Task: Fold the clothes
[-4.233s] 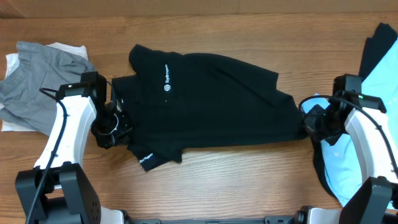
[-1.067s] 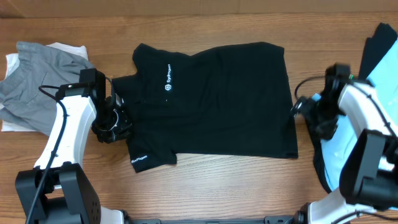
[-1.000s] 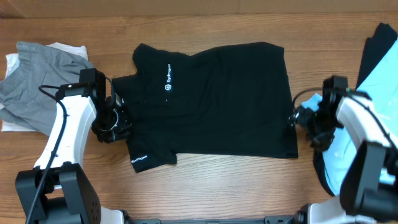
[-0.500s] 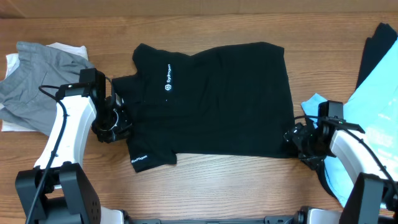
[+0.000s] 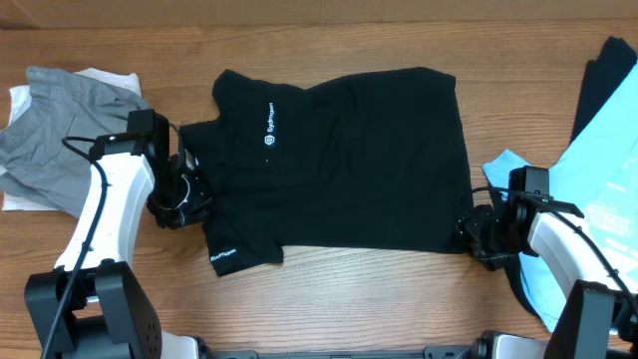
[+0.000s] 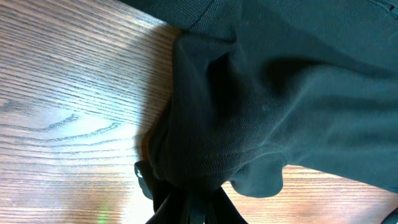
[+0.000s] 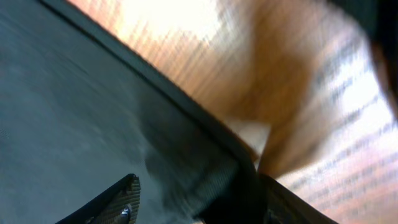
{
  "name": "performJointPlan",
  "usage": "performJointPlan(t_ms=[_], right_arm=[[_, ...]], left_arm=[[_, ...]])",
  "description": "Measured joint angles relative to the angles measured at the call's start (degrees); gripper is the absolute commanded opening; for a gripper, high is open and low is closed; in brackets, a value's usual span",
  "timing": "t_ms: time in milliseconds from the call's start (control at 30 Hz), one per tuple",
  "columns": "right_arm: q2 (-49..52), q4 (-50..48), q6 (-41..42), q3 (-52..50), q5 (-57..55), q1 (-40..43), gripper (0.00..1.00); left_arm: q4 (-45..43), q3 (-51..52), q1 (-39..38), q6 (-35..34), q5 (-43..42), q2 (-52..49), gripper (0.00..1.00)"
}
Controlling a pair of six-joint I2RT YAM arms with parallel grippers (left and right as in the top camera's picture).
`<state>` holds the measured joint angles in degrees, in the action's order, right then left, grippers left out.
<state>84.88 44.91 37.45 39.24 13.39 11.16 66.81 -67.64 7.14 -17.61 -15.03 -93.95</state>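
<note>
The black T-shirt [image 5: 349, 160] lies spread flat in the middle of the table, its small white logo [image 5: 269, 125] near the left. My left gripper [image 5: 179, 204] is shut on a bunched fold at the shirt's left edge; in the left wrist view the dark fabric [image 6: 249, 112] gathers into the left gripper [image 6: 193, 202]. At the shirt's near right corner sits my right gripper [image 5: 475, 231]. In the blurred right wrist view the right gripper [image 7: 199, 199] has its jaws apart, straddling the hem [image 7: 186, 118], one finger [image 7: 121, 199] over the cloth.
A grey garment [image 5: 50, 150] over a white one [image 5: 18, 100] is heaped at the far left. A light blue printed garment [image 5: 598, 189] and a dark one [image 5: 598, 80] lie at the right edge, close behind my right arm.
My right gripper has moved from the middle of the shirt's right edge toward me, to the near right corner, and its jaws have opened. The left arm stayed still, and the shirt's right side now lies flatter.
</note>
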Motion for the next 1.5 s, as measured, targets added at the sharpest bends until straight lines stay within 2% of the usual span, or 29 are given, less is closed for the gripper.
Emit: performJointPlan(t_ms=[100,133,200,267,400,467,733,1000,1200,1500], right_arm=[[0.0,1.2,0.0,-0.2,0.8,0.0,0.64],[0.0,1.3,0.0,-0.2,1.0,0.0,0.59],[0.0,1.2,-0.1,-0.2,1.2,0.0,0.43],[0.2,1.1,0.2,-0.5,1.3,0.0,0.18],[0.6,0.2,0.3,-1.1,1.4,0.0,0.04],[0.7,0.1,0.2,-1.1,1.4,0.0,0.04],[0.4,0.7,-0.6,-1.0,0.8,0.0,0.04],[-10.0,9.1,-4.4,9.6,-2.9,0.0,0.04],[-12.3,9.7,-7.8,17.3,-3.3,0.0,0.04],[-12.3,1.9,-9.7,17.4,-3.6,-0.1,0.04]], left_arm=[[0.0,0.0,0.0,0.0,0.0,0.0,0.11],[0.0,0.0,0.0,0.0,0.0,0.0,0.11],[0.0,0.0,0.0,0.0,0.0,0.0,0.11],[0.0,0.0,0.0,0.0,0.0,0.0,0.12],[0.0,0.0,0.0,0.0,0.0,0.0,0.11],[0.1,0.0,0.0,0.0,0.0,0.0,0.05],[5.8,0.0,0.0,0.3,-0.3,0.0,0.04],[15.7,0.0,0.0,10.0,-8.9,0.0,0.04],[14.0,0.0,0.0,14.0,-12.6,0.0,0.04],[4.9,0.0,3.5,12.6,-13.8,0.0,0.04]])
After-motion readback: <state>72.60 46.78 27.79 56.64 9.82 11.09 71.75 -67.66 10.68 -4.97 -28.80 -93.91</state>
